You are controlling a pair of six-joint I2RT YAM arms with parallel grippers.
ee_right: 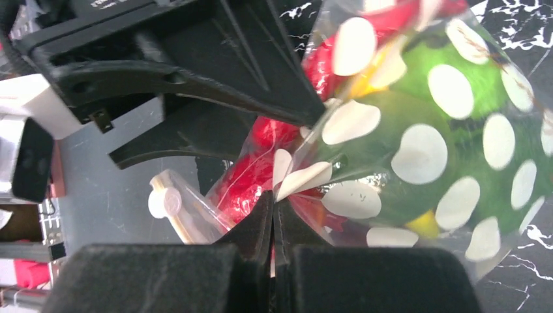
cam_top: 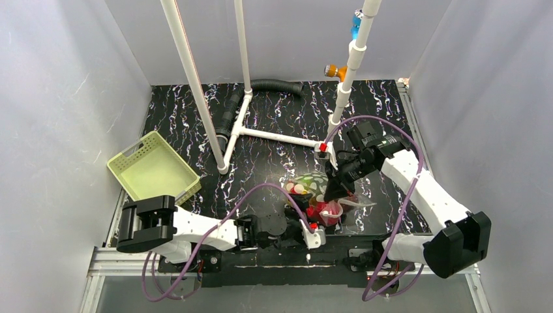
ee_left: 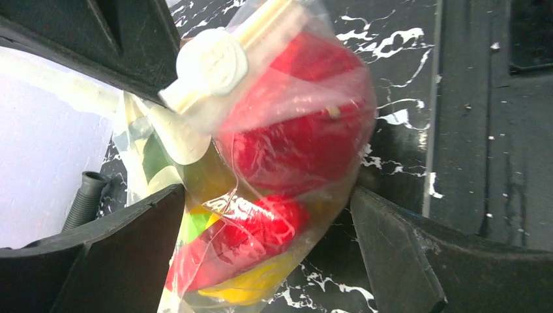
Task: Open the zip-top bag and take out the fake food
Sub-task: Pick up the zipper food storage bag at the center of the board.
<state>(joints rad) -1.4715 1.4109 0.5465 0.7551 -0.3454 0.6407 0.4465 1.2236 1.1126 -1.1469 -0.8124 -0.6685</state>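
The zip-top bag (cam_top: 312, 186), clear with pale round dots, sits near the table's front middle, full of fake food (ee_left: 293, 143): red round pieces, a yellow one and a green piece (ee_right: 398, 124). Its white slider (ee_left: 212, 62) sits at the zip end. My right gripper (ee_right: 274, 212) is shut, pinching a fold of the bag's film (ee_right: 417, 153) from the right (cam_top: 336, 189). My left gripper (ee_left: 261, 254) stands open with the bag's lower part between its fingers (ee_left: 117, 261); the bag leans on the left finger, apart from the right one. From above, the left gripper (cam_top: 303, 218) is just below the bag.
A pale green perforated basket (cam_top: 153, 171) stands at the left edge. A white pipe frame (cam_top: 261, 134) and a black ribbed hose (cam_top: 274, 86) occupy the back of the table. Grey walls close in on both sides.
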